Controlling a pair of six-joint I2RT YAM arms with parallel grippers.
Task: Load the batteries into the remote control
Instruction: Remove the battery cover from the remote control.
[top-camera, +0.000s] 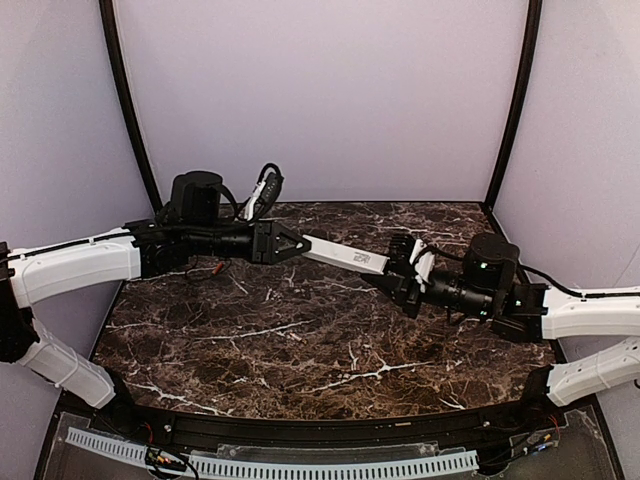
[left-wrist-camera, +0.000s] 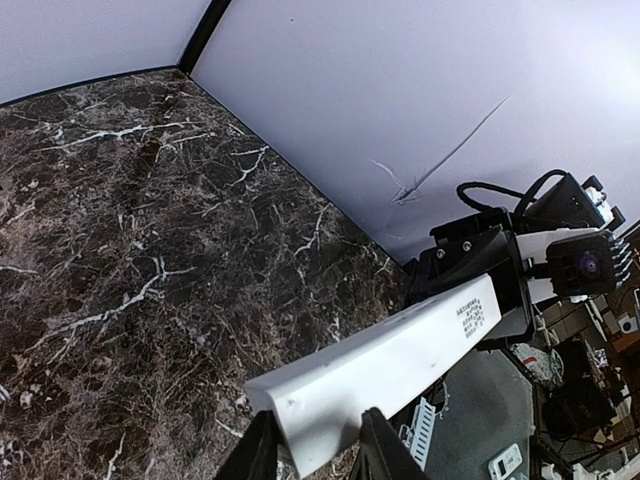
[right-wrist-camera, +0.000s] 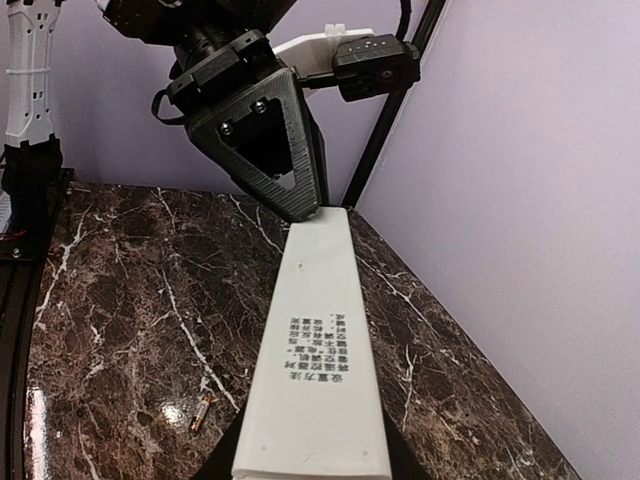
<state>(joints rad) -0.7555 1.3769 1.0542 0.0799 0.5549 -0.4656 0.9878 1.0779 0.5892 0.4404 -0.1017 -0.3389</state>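
Observation:
The white remote control (top-camera: 345, 257) hangs level above the table, held at both ends. My left gripper (top-camera: 297, 245) is shut on its left end, and my right gripper (top-camera: 397, 268) is shut on its right end. In the left wrist view the remote (left-wrist-camera: 390, 360) runs from my left gripper (left-wrist-camera: 315, 442) to the right gripper (left-wrist-camera: 480, 275). In the right wrist view the remote (right-wrist-camera: 315, 340) shows a closed white face with printed text, between my right gripper (right-wrist-camera: 310, 468) and the left gripper (right-wrist-camera: 298, 200). One orange-red battery (right-wrist-camera: 202, 412) lies on the table below. No open recess shows.
The dark marble table (top-camera: 300, 340) is ringed by lilac walls with black corner posts (top-camera: 130, 110). A small reddish item (top-camera: 208, 269) lies under the left arm near the back left. A white slotted rail (top-camera: 270, 462) runs along the near edge.

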